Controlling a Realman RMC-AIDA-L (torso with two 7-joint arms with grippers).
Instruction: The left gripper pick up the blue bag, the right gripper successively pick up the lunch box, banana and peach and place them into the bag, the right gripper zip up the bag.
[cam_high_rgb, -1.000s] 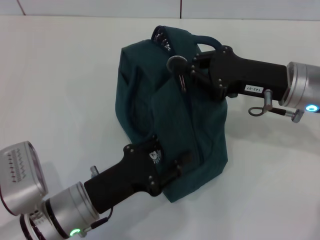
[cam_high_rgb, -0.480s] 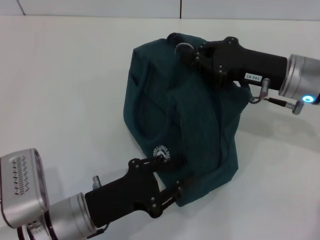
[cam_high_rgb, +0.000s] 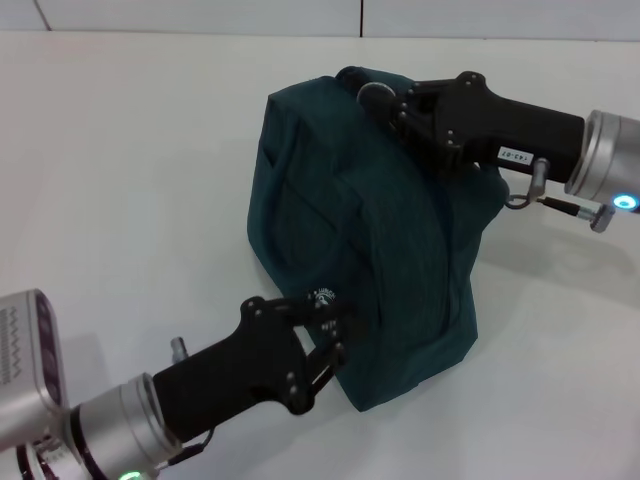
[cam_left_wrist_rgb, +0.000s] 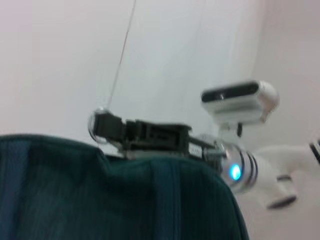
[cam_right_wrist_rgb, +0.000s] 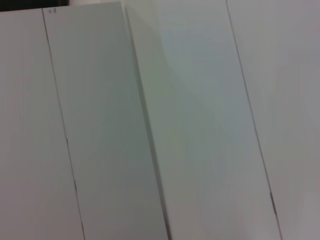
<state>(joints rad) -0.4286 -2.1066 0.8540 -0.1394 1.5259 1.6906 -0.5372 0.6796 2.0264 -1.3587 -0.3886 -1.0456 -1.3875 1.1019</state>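
Teal fabric of the bag (cam_high_rgb: 360, 230) stands bunched on the white table (cam_high_rgb: 130, 150), its top seam running from the far upper end toward the near lower corner and lying drawn together along the length that shows. No lunch box, banana or peach is visible; judged from this, they are inside and the zipping step is in hand, near its finish.

Right gripper (cam_high_rgb: 385, 100) is at the bag's far upper end, fingers pinched together at the metal ring pull (cam_high_rgb: 372, 93); whether the pull is truly between the pads cannot be confirmed from the head view. The left wrist view shows that gripper (cam_left_wrist_rgb: 107, 127) just over the bag's (cam_left_wrist_rgb: 115, 195) top edge with the ring at its tip. The right wrist view shows only pale panels.

Left gripper (cam_high_rgb: 325, 335) is at the bag's near lower corner, fingers slightly apart against the cloth by the round logo (cam_high_rgb: 322, 296); a firm hold is not evident.

Next move, as a judgement: confirm the slider has reached the seam's end, then free the pull without dragging the bag; the left should brace the corner until then.
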